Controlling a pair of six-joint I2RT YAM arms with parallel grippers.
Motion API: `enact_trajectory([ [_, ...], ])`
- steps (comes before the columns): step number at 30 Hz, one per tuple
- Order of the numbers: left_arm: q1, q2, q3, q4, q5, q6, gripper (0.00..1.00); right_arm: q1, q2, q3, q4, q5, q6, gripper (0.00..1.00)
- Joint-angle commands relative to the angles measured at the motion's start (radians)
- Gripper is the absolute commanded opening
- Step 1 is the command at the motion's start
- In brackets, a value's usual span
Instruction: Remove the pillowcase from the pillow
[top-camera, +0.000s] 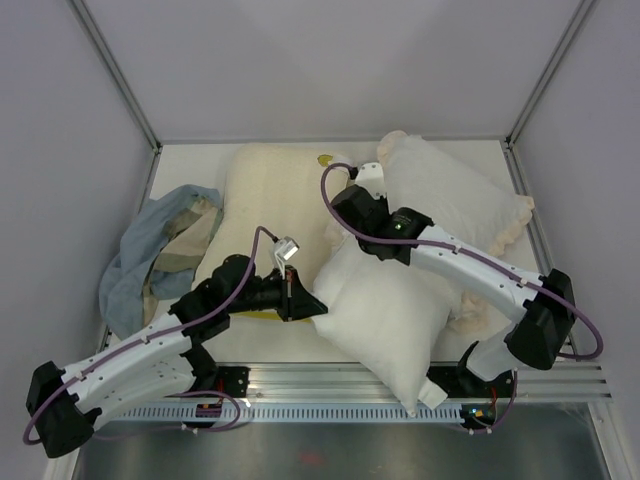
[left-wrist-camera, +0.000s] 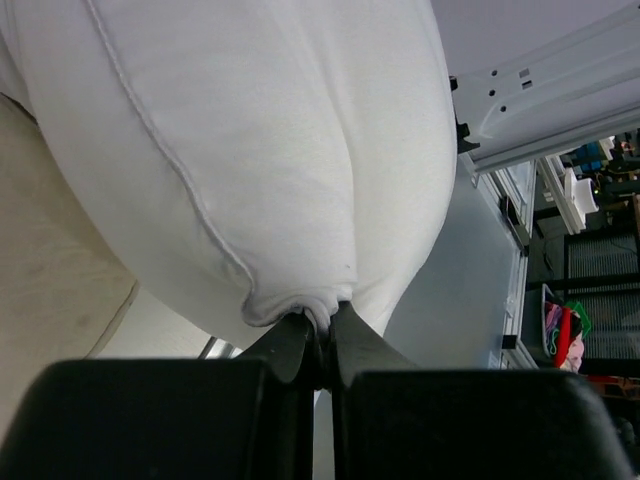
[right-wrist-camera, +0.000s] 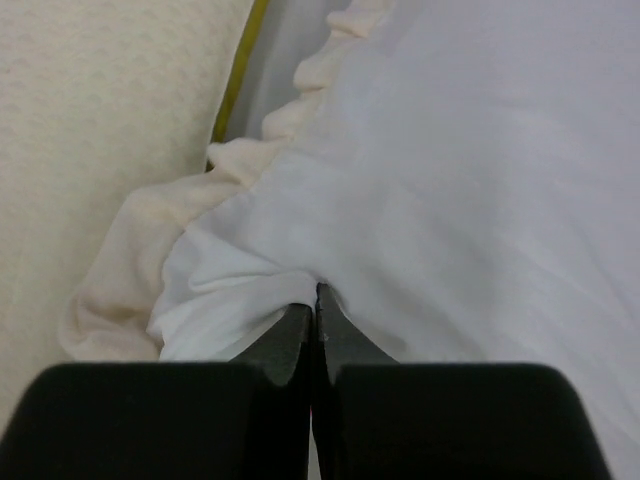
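The plump white pillow (top-camera: 385, 320) lies at the front centre, one corner hanging over the table's front edge. My left gripper (top-camera: 303, 300) is shut on its left seam corner; the left wrist view shows the pillow (left-wrist-camera: 280, 150) bunched between the closed jaws of this gripper (left-wrist-camera: 322, 318). The pillowcase (top-camera: 460, 200) lies at the back right, pale face up, with its cream frill (top-camera: 515, 225) around the edge; no dark grey shows. My right gripper (top-camera: 372, 187) is shut on the pillowcase's (right-wrist-camera: 480, 180) pale fabric near the frill (right-wrist-camera: 120, 290), as the right wrist view of this gripper (right-wrist-camera: 316, 298) shows.
A flatter cream-yellow textured pillow (top-camera: 265, 200) with a yellow edge lies at the back centre-left and shows in the right wrist view (right-wrist-camera: 100, 100). A pale blue-grey and beige cloth (top-camera: 150, 250) is heaped at the left wall. Grey walls enclose the table on three sides.
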Motion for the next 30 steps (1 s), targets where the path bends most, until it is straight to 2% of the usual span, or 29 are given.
enact_trajectory([
  [1,-0.015,-0.066,0.002,-0.033,0.088,-0.013,0.02,-0.126,0.037,0.087,0.052,0.051,-0.02,0.0],
  [3,-0.015,-0.105,0.01,-0.059,0.081,-0.013,0.02,-0.194,0.06,0.125,0.063,0.033,-0.022,0.0],
  [10,-0.014,-0.206,0.024,-0.191,0.026,0.0,0.02,-0.565,0.089,0.191,-0.004,0.036,0.017,0.0],
  [13,-0.014,-0.226,0.041,-0.239,-0.01,0.014,0.02,-0.625,0.054,0.167,0.016,0.025,0.011,0.0],
  [16,-0.014,-0.212,0.083,-0.278,-0.056,0.043,0.02,-0.636,0.019,0.135,0.037,-0.084,0.003,0.0],
  [17,-0.014,-0.179,0.122,-0.288,-0.068,0.049,0.02,-0.638,0.002,0.091,0.083,-0.204,0.0,0.0],
  [19,-0.012,-0.114,0.174,-0.311,-0.123,0.072,0.02,-0.633,-0.049,0.049,0.115,-0.277,0.004,0.0],
  [20,-0.009,-0.024,0.236,-0.315,-0.131,0.088,0.02,-0.633,-0.066,0.003,0.152,-0.343,0.005,0.0],
  [23,0.041,0.141,0.397,-0.349,-0.105,0.149,0.02,-0.627,-0.116,-0.054,0.186,-0.38,0.0,0.0],
  [24,0.083,0.235,0.441,-0.358,-0.084,0.172,0.02,-0.621,-0.129,-0.063,0.19,-0.409,-0.008,0.0],
  [26,0.127,0.317,0.574,-0.378,-0.092,0.186,0.02,-0.621,-0.13,-0.071,0.177,-0.418,-0.014,0.0],
  [30,0.356,0.487,0.77,-0.412,-0.088,0.165,0.02,-0.621,-0.141,-0.089,0.161,-0.466,-0.029,0.0],
])
